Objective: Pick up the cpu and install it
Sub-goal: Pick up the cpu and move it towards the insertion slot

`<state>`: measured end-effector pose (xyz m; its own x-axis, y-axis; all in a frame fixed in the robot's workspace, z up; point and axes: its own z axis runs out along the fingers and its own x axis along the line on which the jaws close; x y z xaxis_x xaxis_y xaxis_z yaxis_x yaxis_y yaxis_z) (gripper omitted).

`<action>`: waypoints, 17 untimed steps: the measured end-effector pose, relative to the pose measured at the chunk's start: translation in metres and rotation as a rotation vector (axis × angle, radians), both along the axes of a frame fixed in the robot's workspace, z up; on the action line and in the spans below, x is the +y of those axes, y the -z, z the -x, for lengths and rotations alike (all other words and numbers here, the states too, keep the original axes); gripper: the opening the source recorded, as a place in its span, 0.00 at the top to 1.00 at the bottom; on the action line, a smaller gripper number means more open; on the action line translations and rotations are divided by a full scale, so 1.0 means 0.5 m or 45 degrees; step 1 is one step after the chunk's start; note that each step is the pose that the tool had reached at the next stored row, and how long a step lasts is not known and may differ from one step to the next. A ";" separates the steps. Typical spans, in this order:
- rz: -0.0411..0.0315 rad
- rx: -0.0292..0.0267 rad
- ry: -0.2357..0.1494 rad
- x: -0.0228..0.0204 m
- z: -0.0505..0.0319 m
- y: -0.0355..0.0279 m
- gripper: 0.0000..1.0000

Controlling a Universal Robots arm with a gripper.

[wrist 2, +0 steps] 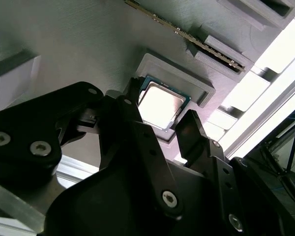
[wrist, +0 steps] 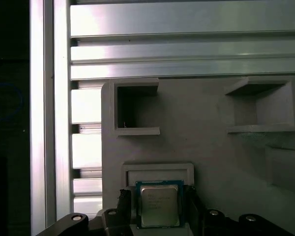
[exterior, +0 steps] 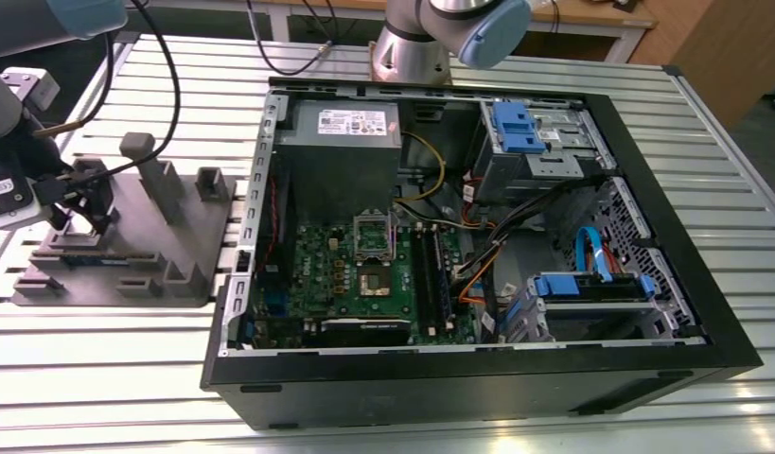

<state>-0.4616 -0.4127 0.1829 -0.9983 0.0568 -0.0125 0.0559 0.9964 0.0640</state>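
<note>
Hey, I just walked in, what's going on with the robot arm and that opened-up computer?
The robot arm's gripper is down over the cpu, a small flat square chip with a silvery metal top. The cpu lies flat in a shallow recess of a grey moulded fixture on the slatted metal table, at the exterior view's left of the open black computer case. It is not lifted and not yet on the dark green motherboard inside the case.

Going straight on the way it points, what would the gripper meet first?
Likely the grey holder: the gripper straddles the cpu with open fingers, so their tips would reach the holder beside the chip. Depth is unclear.
</note>
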 end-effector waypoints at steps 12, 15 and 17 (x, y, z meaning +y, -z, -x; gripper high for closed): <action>-0.0004 -0.0058 0.000 0.0000 0.001 0.000 0.45; -0.0003 -0.0058 0.000 0.0000 0.001 0.000 0.53; -0.0004 -0.0059 0.000 0.0000 0.001 -0.001 0.53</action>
